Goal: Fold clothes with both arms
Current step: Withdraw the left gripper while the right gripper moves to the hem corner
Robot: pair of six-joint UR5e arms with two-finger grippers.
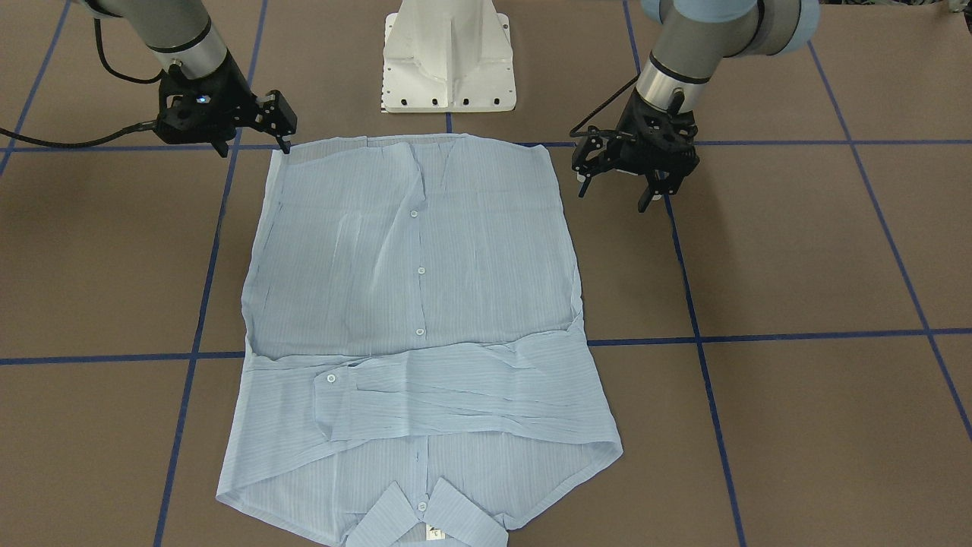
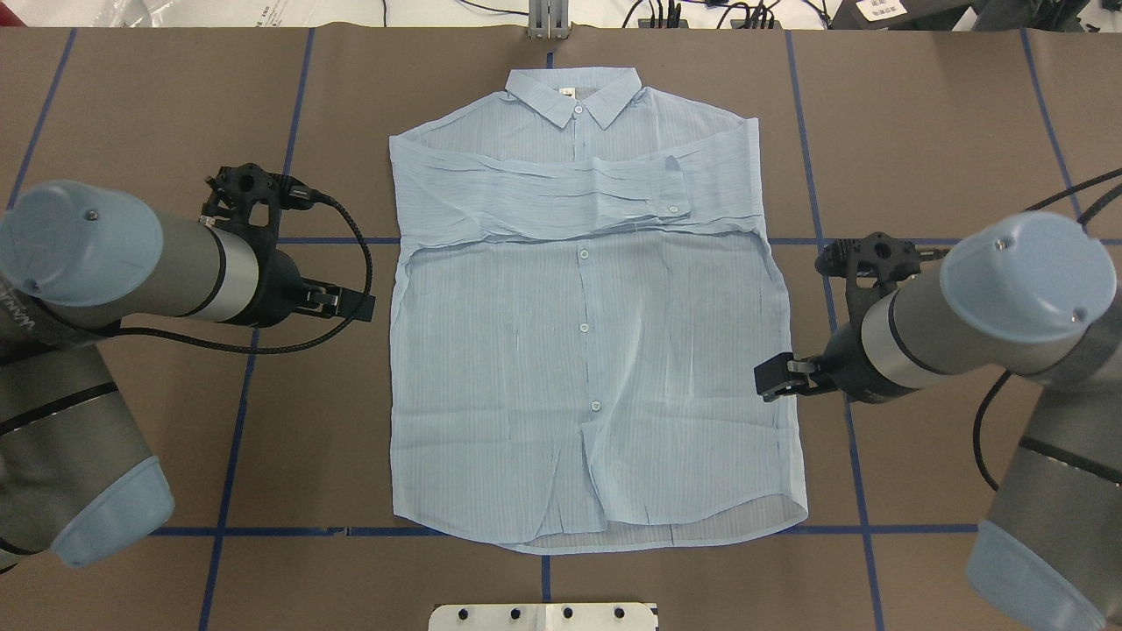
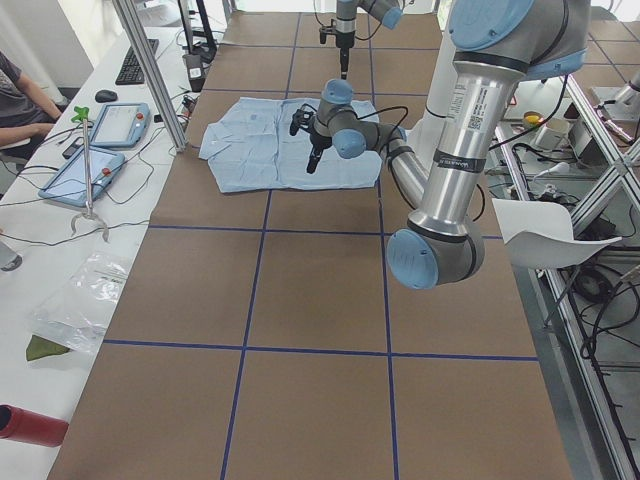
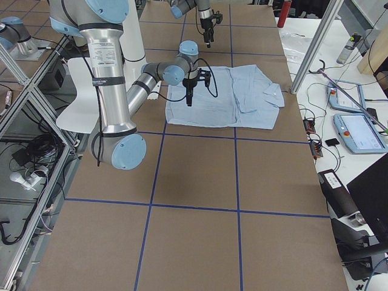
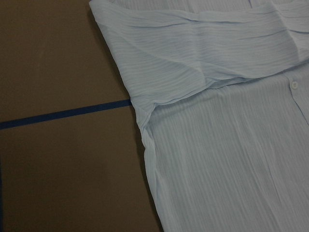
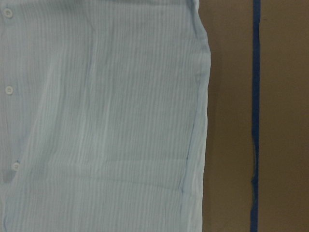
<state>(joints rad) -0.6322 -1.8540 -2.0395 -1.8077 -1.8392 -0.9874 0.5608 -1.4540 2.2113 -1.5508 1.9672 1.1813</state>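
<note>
The shirt [image 2: 587, 350] lies flat on the table [image 2: 920, 131], buttoned front up. Its collar [image 2: 574, 95] is at the end away from the robot, and its sleeves [image 2: 543, 188] are folded across the chest. The left gripper [image 1: 613, 196] hangs just beside the shirt's left edge, clear of the cloth, with its jaws apart and empty. The right gripper [image 1: 255, 148] hangs at the shirt's right edge, nearer the hem. Its jaws are also spread and grip nothing. No fingertip touches the cloth.
</note>
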